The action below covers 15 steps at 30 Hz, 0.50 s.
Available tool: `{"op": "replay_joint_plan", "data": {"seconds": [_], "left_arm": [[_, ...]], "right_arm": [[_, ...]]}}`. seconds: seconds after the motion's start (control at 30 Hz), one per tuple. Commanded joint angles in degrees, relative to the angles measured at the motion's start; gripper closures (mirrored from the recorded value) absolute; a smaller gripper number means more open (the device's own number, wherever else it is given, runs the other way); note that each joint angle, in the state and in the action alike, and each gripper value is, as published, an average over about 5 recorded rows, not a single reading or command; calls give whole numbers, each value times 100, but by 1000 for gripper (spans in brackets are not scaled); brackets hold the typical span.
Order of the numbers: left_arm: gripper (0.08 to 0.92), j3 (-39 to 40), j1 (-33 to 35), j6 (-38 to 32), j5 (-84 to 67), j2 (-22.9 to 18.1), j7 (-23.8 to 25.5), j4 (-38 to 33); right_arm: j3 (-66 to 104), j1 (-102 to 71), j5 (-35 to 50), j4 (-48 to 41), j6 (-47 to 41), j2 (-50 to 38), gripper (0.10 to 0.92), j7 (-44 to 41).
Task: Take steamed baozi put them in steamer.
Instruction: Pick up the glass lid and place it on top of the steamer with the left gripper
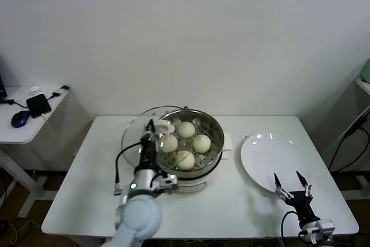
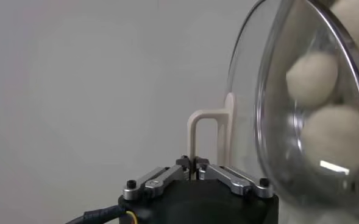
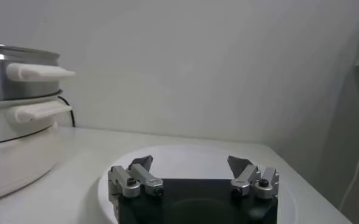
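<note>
Several pale round baozi (image 1: pixel 186 129) lie inside the shiny steel steamer (image 1: pixel 217 128) on its cream pot at the table's middle. A clear glass lid (image 1: pixel 132 137) is held tilted in the air over the steamer's left side. My left gripper (image 1: pixel 150 134) is shut on the lid's cream handle (image 2: pixel 203 122). In the left wrist view the gripper (image 2: pixel 194 161) pinches the handle's foot, and two baozi (image 2: pixel 312 78) show through the lid glass (image 2: pixel 289 176). My right gripper (image 1: pixel 292 180) hovers open over the near edge of the white plate (image 1: pixel 260 154), with nothing between its fingers.
The white plate (image 3: pixel 185 152) is bare and lies right of the steamer (image 3: pixel 14 79), whose side handles point toward it. A side table (image 1: pixel 29 120) with a phone and a mouse stands at the far left. A black cable hangs at the right edge.
</note>
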Motion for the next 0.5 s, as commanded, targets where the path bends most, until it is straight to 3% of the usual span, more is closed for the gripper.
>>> {"op": "replay_joint_plan", "data": {"seconds": [0.03, 0.5], "left_arm": [[868, 1080, -580, 396, 949, -1053, 317, 699], [868, 928, -612, 375, 1261, -1246, 155, 1450]], "right_arm": [[-27, -4, 118, -107, 121, -78, 203, 11], [-35, 11, 257, -239, 340, -114, 203, 166]]}}
